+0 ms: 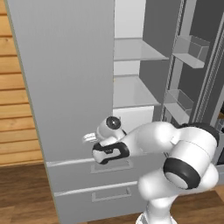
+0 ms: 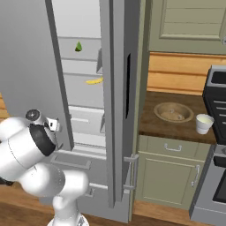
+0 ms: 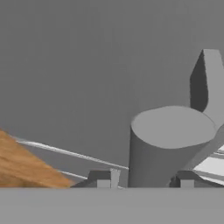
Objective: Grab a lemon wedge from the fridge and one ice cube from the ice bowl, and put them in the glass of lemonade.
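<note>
The fridge (image 1: 65, 87) stands with its right door swung open and pale shelves showing inside (image 2: 84, 95). On a middle shelf lies a thin yellow crescent (image 2: 94, 81) that looks like a banana. My gripper (image 1: 89, 138) is low at the left door's inner edge (image 2: 54, 124). In the hand view it (image 3: 145, 181) faces the grey door, with the round end of a bar handle (image 3: 170, 144) just beyond the fingertips (image 3: 103, 180). The jaws stand apart and are not pressed on the handle. The tan ice bowl (image 2: 173, 111) and the glass of lemonade (image 2: 204, 122) sit on the counter to the right.
A small green wedge-shaped item (image 2: 78, 46) sits on an upper fridge shelf. The open right door (image 2: 121, 110) stands edge-on between fridge and counter (image 2: 152, 126), its bins (image 1: 190, 50) facing inward. Two drawers (image 1: 109, 192) lie below my hand. A stove (image 2: 218, 101) adjoins the counter.
</note>
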